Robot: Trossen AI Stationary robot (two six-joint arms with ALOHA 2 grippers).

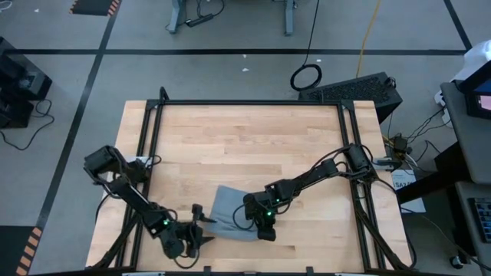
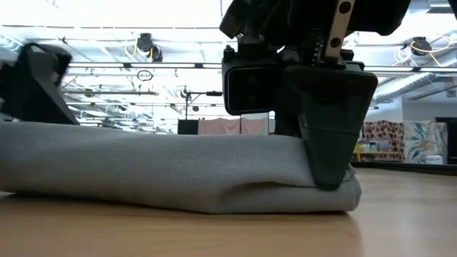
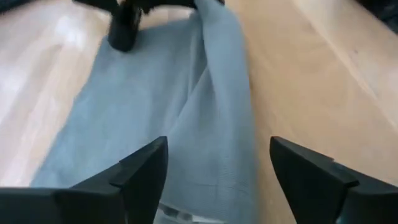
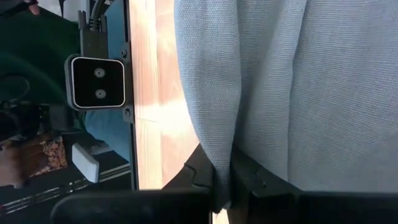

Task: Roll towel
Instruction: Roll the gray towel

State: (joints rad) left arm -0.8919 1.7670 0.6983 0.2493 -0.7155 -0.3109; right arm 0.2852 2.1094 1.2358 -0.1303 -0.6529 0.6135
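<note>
I see the towel (image 1: pixel 227 211) lying on the bench (image 1: pixel 253 138) near its front edge, about mid-width, well away from the back edge. It's grey, partly bunched, with a thick rolled or folded ridge along one side; in the low view that ridge sits flat on the wood with a rounded end.

Right gripper (image 1: pixel 265 230) is down on the towel's right end, close to the front edge. Its fingers are closed tight, pinching a fold of the cloth: the right wrist view shows fabric squeezed between the two dark fingers (image 4: pixel 199 171), and the low view shows a finger (image 2: pixel 330 143) pressed against the end of the roll.

Left gripper (image 1: pixel 201 226) sits at the towel's left end, near the front edge of the bench. Its fingers (image 3: pixel 144 169) stand wide apart, one on either side of the ridge, holding nothing; the cloth lies loose between and ahead of them.

A black camera module (image 4: pixel 97 81) on the bench frame shows in the right wrist view.
</note>
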